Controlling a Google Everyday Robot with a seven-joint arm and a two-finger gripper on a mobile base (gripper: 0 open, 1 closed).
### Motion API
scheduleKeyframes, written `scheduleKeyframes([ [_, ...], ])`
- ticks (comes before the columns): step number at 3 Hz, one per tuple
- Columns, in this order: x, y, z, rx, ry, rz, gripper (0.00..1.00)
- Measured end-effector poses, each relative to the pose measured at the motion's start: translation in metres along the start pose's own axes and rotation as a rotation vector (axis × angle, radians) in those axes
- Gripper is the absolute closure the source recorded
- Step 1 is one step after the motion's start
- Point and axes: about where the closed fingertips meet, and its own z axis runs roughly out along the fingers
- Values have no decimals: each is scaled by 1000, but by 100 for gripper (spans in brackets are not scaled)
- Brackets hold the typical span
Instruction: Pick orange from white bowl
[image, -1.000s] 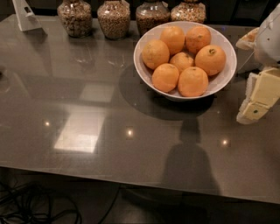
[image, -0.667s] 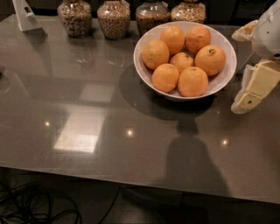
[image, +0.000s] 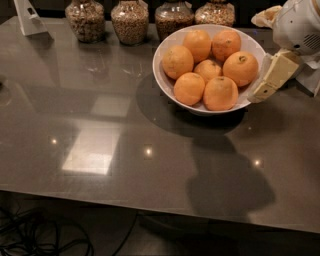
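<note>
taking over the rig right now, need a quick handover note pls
The gripper holds no orange. It is at the right edge of the white bowl; whether it touches the rim is unclear.
Seven oranges all lie in the bowl, on the grey table, in front of four glass jars.
Done: nothing picked yet.
Left: reach over the rim, grasp one orange (probably one on the right side, nearest the gripper) and lift it out.
</note>
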Motion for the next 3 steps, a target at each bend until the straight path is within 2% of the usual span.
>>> scheduleKeyframes([
  [1,0,0,0,0,0,0,0],
  [2,2,-13,1,57,-9,9,0],
  [3,-4,-43,7,158,-35,45,0],
])
